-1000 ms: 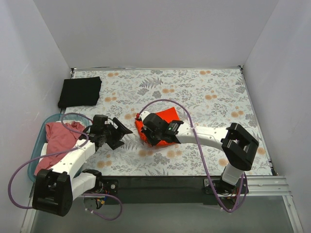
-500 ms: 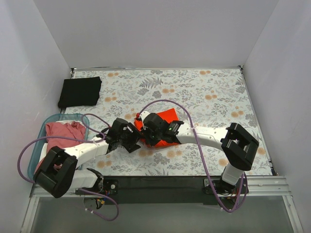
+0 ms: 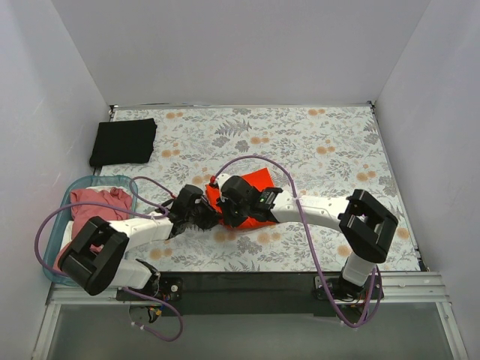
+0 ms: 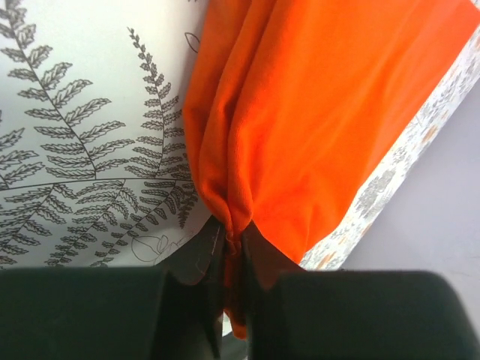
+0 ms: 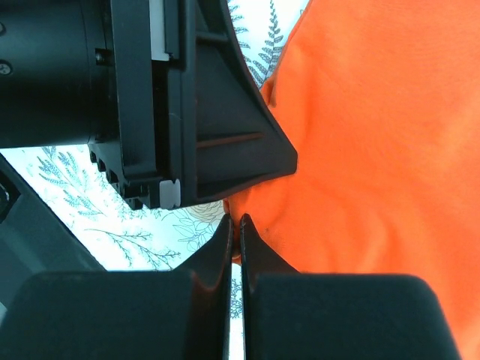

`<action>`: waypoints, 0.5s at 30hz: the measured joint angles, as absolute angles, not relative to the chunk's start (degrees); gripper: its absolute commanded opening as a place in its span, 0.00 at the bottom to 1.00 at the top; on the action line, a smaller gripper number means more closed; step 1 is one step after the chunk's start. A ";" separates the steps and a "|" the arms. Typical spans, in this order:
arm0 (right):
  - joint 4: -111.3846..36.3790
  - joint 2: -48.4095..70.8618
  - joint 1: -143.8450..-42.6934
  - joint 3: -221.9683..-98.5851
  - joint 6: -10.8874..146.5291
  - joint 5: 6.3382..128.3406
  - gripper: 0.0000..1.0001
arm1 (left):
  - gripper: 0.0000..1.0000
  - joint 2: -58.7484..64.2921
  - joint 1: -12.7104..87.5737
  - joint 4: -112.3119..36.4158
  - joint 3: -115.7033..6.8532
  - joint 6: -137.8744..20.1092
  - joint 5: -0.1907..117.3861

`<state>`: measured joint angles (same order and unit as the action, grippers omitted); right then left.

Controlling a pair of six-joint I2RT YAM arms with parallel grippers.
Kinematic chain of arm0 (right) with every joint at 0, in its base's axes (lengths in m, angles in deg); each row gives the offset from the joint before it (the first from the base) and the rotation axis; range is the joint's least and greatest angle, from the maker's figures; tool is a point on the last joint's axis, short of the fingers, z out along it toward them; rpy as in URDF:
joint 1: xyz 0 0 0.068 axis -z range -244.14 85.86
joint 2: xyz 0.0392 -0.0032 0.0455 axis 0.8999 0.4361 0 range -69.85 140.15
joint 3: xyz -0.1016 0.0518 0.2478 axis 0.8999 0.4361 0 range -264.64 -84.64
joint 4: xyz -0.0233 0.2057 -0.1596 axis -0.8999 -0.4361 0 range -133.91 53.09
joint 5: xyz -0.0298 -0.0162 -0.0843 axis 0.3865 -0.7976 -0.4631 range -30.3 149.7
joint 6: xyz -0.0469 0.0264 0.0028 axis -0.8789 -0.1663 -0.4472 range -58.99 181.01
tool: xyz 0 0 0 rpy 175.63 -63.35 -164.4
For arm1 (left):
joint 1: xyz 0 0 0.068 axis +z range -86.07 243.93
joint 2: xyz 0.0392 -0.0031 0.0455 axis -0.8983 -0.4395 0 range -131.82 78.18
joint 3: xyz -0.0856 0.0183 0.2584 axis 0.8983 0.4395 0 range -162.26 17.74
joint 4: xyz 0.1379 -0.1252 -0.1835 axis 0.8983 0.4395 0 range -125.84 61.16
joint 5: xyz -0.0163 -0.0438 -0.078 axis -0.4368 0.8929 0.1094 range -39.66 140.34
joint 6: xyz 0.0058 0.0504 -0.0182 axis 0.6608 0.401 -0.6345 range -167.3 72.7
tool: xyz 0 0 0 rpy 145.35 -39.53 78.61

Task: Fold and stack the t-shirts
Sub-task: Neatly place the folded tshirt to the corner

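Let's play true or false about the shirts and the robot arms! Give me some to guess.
1. The black t-shirt lies folded at the far left corner of the table. True.
2. The orange t-shirt is in the basket. False: it lies on the table, near the middle.
3. The left tool pinches the orange t-shirt. True.
4. The basket holds nothing. False: a pink t-shirt lies in it.
5. The right tool is wide open. False: it is shut on the orange t-shirt's edge.
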<state>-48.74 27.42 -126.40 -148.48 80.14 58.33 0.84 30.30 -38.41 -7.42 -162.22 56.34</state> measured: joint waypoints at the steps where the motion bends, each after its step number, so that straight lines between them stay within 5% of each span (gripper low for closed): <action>1: -48.74 27.57 -126.40 -148.48 80.21 58.42 0.01 | 0.00 0.92 30.28 -38.48 -7.38 -162.24 56.18; 9: -49.40 27.68 -126.40 -148.48 80.64 57.92 0.53 | 0.00 0.73 30.74 -30.26 -12.93 -155.51 50.39; 15: -55.56 23.27 -125.13 -148.50 80.05 55.27 0.64 | 0.00 -4.56 36.95 -24.38 -24.36 -140.16 45.12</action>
